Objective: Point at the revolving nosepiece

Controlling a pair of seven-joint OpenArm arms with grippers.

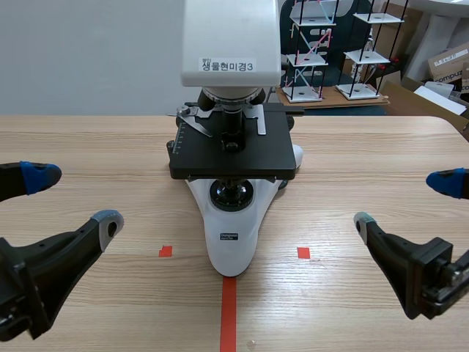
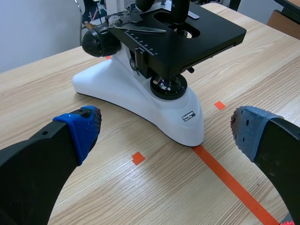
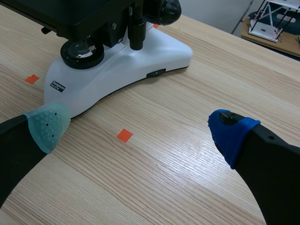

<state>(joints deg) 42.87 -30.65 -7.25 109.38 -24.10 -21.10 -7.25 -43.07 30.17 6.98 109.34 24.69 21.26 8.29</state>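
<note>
A white microscope (image 1: 233, 242) with a black stage (image 1: 233, 150) stands at the table's middle. Its revolving nosepiece (image 1: 229, 101) with dark objectives sits just under the white head, above the stage. My left gripper (image 1: 69, 198) is open near the table's left front, well short of the microscope. My right gripper (image 1: 407, 202) is open at the right front, also apart from it. In the left wrist view the microscope base (image 2: 154, 110) lies ahead of the gripper (image 2: 164, 124). In the right wrist view the base (image 3: 117, 70) is ahead and to the side of the gripper (image 3: 136, 124).
Orange-red tape marks lie on the wooden table (image 1: 366, 161) around the microscope's foot. Behind the table, white and black rack models (image 1: 308, 51) and cardboard boxes (image 1: 448, 70) stand at the back right.
</note>
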